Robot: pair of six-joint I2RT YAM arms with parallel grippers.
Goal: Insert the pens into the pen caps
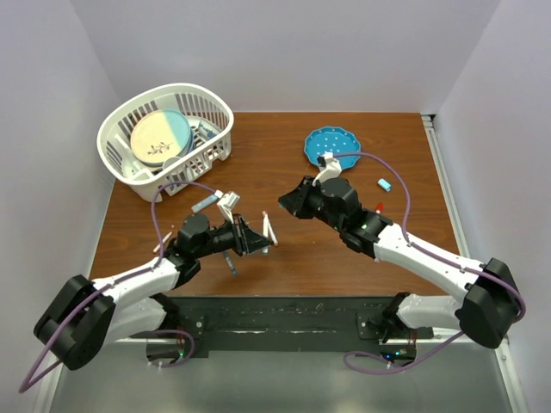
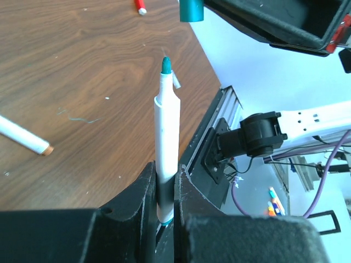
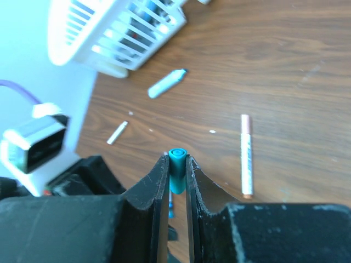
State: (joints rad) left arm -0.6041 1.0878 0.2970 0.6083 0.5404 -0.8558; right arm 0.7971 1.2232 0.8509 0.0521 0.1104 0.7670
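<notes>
My left gripper [image 2: 164, 171] [image 1: 256, 234] is shut on the lower barrel of a white pen [image 2: 166, 137], whose teal tip points up and away. Just beyond that tip, with a small gap, hangs a teal pen cap [image 3: 177, 164] [image 2: 192, 10], and my right gripper [image 3: 175, 162] [image 1: 284, 203] is shut on it. On the table lie a white pen with a salmon end [image 3: 246, 156] [image 1: 269, 228], a thick light blue pen [image 3: 166, 83] [image 1: 204, 204] and a dark blue pen [image 1: 231, 262]. A red cap [image 1: 379, 206] [image 2: 140, 6] and a light blue cap [image 1: 385, 184] lie at the right.
A white slatted basket [image 1: 116, 146] holding a plate stands at the back left. A blue dotted plate [image 1: 331, 146] sits at the back, behind my right gripper. A small pale stick [image 3: 117, 132] lies near the table's left edge.
</notes>
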